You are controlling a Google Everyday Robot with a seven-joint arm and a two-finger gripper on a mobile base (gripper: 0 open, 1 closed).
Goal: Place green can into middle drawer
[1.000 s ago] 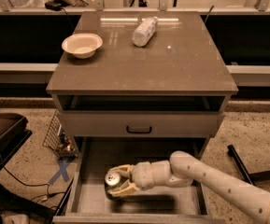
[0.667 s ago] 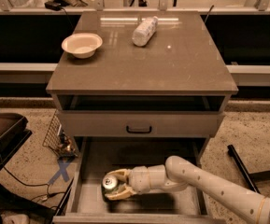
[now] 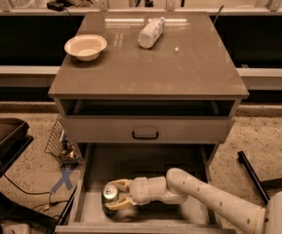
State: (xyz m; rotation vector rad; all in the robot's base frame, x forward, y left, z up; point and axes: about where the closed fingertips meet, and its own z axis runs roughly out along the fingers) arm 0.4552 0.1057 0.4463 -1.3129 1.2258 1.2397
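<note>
Green can: The green can is sitting low inside the middle drawer, near the front left corner. Its silver top is facing up at us.

Gripper: The gripper is down in the drawer too, right at the can. The white arm is coming in from the lower right.

Fingers: The fingers are pinching the can, one on the far side and one on the near side. They are touching it, not spread away from it.

Which way the can is lying: The can seems to be standing up, so its long way is going up and down. It is sitting at the left tip of the gripper, and the wrist is pointing left across the drawer.

How far along: I am thinking the job is nearly done. The can is already in the drawer (I cannot tell if its bottom is resting on the floor).

What is coming next: The fingers are probably needing to let go. The can may tip if they bump it.

Other things: A white bowl and a white plastic bottle are resting on the table. The bottle is lying on its side. A grey drawer front with a black handle is sitting shut above the open drawer.
</note>
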